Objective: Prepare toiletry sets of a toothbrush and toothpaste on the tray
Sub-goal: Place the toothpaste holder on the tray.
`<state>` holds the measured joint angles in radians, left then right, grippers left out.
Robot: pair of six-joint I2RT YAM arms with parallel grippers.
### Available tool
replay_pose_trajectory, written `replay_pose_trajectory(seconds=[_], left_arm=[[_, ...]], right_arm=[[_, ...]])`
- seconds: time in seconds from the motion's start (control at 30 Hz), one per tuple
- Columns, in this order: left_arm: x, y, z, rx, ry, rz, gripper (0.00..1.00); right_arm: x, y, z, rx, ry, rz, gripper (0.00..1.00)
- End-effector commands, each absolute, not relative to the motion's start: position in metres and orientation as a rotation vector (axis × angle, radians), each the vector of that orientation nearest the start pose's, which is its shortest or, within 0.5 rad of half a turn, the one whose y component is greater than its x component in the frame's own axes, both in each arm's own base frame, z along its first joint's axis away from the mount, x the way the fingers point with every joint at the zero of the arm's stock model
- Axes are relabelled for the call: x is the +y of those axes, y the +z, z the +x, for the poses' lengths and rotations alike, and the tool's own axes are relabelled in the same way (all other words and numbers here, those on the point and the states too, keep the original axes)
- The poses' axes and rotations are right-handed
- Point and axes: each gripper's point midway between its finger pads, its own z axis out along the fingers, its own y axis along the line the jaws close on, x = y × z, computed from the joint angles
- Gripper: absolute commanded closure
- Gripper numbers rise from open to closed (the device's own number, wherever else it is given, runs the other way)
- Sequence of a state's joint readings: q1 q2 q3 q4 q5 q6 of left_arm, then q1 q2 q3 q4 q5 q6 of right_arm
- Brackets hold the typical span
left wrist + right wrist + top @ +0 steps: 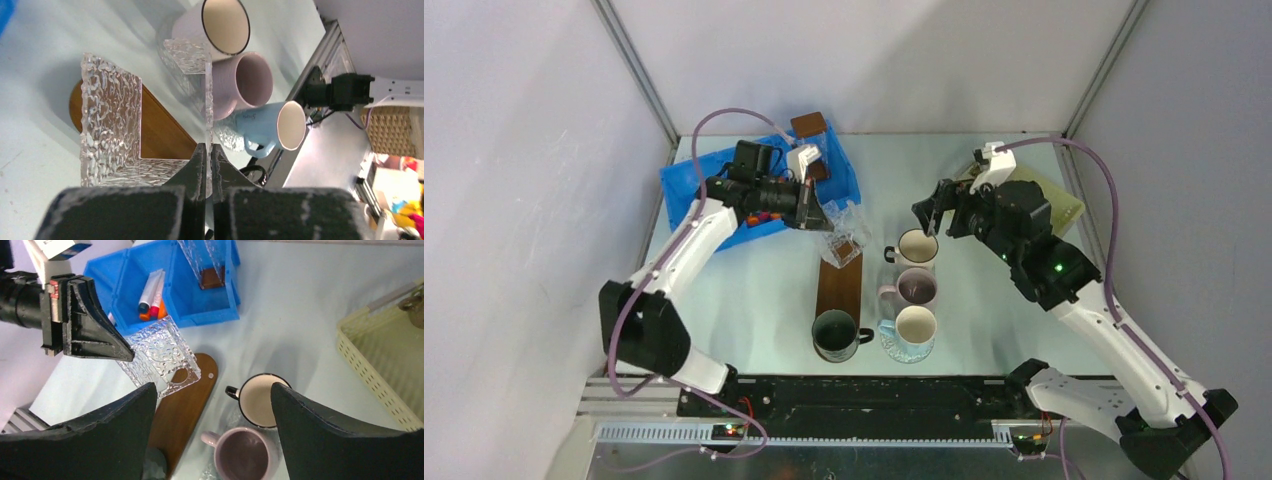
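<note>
While the left gripper (208, 150) pinches one wall of a clear box (111, 115), apparently to set it on the wooden board (187, 400) mid-tabletop, the right gripper (929, 215) gapes empty above the mugs (260, 400). Toothpaste (152, 295) lies in the far-left corner's blue bin (182, 295).

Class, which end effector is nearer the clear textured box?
Left. The left end effector grips the clear textured box by its wall; the right end effector hangs open above the mugs, apart.
</note>
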<state>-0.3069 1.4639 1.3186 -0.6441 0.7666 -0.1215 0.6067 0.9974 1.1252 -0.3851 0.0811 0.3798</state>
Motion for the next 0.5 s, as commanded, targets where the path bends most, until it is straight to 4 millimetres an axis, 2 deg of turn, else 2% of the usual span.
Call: replay_pose_trajectory(seconds=[0.0, 0.03, 0.2, 0.3, 0.4, 0.47], left_arm=[[-0.230, 0.223, 0.287, 2.243, -1.253, 0.757, 1.00], [-0.231, 0.214, 0.286, 2.264, -1.279, 0.771, 1.00], [-0.235, 0.195, 0.287, 2.288, -1.424, 0.768, 1.00], [-0.233, 0.188, 0.289, 2.301, -1.440, 0.788, 1.00], [-0.226, 0.170, 0.290, 2.369, -1.445, 0.785, 0.99], [-0.222, 0.162, 0.292, 2.402, -1.444, 0.782, 0.94]], right_arm=[[0.187, 0.321, 0.274, 1.854, 0.595, -0.204, 0.14], [0.185, 0.313, 0.273, 1.872, 0.589, -0.201, 0.14], [0.174, 0.299, 0.269, 1.900, 0.579, -0.178, 0.14], [0.168, 0.296, 0.268, 1.904, 0.572, -0.165, 0.14], [0.164, 0.293, 0.269, 1.912, 0.568, -0.152, 0.14], [0.162, 0.291, 0.270, 1.917, 0.563, -0.145, 0.14]])
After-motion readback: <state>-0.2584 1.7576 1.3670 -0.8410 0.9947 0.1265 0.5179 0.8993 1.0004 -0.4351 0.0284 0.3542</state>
